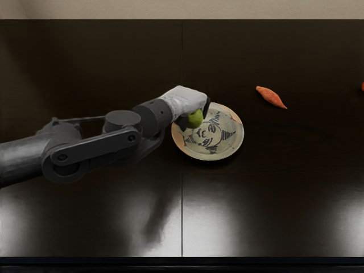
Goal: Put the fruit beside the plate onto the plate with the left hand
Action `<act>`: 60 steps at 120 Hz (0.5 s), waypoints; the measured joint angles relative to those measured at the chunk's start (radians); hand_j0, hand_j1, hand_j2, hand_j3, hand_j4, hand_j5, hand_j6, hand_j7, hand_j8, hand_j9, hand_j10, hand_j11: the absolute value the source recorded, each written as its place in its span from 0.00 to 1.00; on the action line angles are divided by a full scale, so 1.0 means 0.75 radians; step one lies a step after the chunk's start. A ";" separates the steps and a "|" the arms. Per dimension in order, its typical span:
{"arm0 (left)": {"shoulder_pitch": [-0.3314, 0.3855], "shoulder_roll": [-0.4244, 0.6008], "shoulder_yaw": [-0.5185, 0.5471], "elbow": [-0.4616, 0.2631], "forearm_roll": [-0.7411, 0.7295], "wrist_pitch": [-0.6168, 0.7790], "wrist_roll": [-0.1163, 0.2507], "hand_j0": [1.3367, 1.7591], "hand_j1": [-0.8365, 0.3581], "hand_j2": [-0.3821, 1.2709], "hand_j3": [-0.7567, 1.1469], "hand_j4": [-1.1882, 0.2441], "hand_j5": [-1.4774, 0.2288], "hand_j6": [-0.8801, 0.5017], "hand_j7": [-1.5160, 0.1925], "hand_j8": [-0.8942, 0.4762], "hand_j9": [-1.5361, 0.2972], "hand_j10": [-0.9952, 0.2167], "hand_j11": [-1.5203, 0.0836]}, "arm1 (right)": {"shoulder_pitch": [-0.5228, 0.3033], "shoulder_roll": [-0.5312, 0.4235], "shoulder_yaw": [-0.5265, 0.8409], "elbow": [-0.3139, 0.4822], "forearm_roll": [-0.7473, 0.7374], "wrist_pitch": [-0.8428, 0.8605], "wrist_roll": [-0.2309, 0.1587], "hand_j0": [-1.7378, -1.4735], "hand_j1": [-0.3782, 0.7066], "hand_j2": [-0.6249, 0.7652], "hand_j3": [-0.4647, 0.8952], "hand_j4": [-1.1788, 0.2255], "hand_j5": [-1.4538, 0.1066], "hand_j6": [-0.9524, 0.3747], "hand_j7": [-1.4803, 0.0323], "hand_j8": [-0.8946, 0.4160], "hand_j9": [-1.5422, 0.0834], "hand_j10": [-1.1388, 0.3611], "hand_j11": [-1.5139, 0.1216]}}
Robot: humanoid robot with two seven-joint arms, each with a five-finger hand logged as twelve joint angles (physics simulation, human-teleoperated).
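One arm reaches in from the left edge, stretched low across the dark counter (273,187). Its left hand (185,103) tilts downward, fingers clamped on a green fruit (195,119) at the left rim of the patterned plate (227,142); whether fruit and plate touch is unclear. The fingers are mostly hidden. Farther right lies an orange vegetable (271,97), and a red object (362,86) is cut off by the right edge.

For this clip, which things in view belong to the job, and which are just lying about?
Part of the job:
- left hand, closed on the green fruit
- green fruit, held over the plate's left rim
- patterned plate

Lying about:
- orange elongated item, to the right of the plate and apart from it
- red sliver at the right edge, too cut off to identify
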 joint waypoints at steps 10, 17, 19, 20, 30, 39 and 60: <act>-0.002 -0.062 0.008 0.021 0.002 0.001 0.000 0.73 0.37 0.46 0.40 0.54 0.18 0.47 0.22 0.38 0.22 0.15 0.23 | 0.000 0.000 0.000 0.000 0.000 0.000 0.000 0.30 0.06 0.44 0.34 0.82 0.90 0.69 0.95 0.66 0.92 0.74 0.90; -0.012 -0.084 0.018 0.044 0.005 0.002 0.000 0.73 0.38 0.46 0.40 0.54 0.19 0.46 0.22 0.38 0.22 0.16 0.24 | 0.000 0.000 0.000 0.000 0.000 0.000 0.000 0.30 0.06 0.44 0.34 0.82 0.90 0.69 0.95 0.66 0.92 0.74 0.90; -0.013 -0.090 0.021 0.051 0.005 0.003 0.000 0.73 0.38 0.45 0.40 0.54 0.19 0.46 0.22 0.38 0.22 0.16 0.24 | 0.000 0.000 0.000 0.000 0.000 0.000 0.000 0.30 0.06 0.44 0.34 0.82 0.90 0.69 0.95 0.66 0.92 0.74 0.90; -0.013 -0.092 0.022 0.055 0.005 0.003 0.000 0.73 0.38 0.45 0.40 0.54 0.19 0.46 0.22 0.38 0.22 0.16 0.23 | 0.000 0.000 0.000 0.000 0.000 0.000 0.000 0.30 0.06 0.44 0.34 0.82 0.90 0.69 0.95 0.66 0.92 0.74 0.90; -0.009 -0.097 0.038 0.091 0.006 0.004 0.000 0.73 0.39 0.45 0.40 0.53 0.19 0.46 0.22 0.37 0.22 0.16 0.23 | 0.000 0.000 0.000 0.000 0.000 0.000 0.000 0.30 0.06 0.44 0.34 0.82 0.90 0.69 0.95 0.66 0.92 0.74 0.90; -0.005 -0.103 0.065 0.117 0.007 0.018 0.000 0.73 0.38 0.45 0.40 0.53 0.19 0.46 0.23 0.38 0.22 0.16 0.24 | 0.000 0.000 0.000 0.000 0.000 0.000 0.000 0.30 0.06 0.44 0.34 0.82 0.90 0.69 0.95 0.66 0.92 0.74 0.90; 0.004 -0.103 0.108 0.138 0.006 0.041 0.000 0.73 0.37 0.48 0.40 0.53 0.21 0.45 0.25 0.37 0.24 0.19 0.26 | 0.000 0.000 0.000 0.000 0.000 0.000 0.000 0.30 0.06 0.44 0.34 0.82 0.90 0.69 0.95 0.66 0.92 0.74 0.90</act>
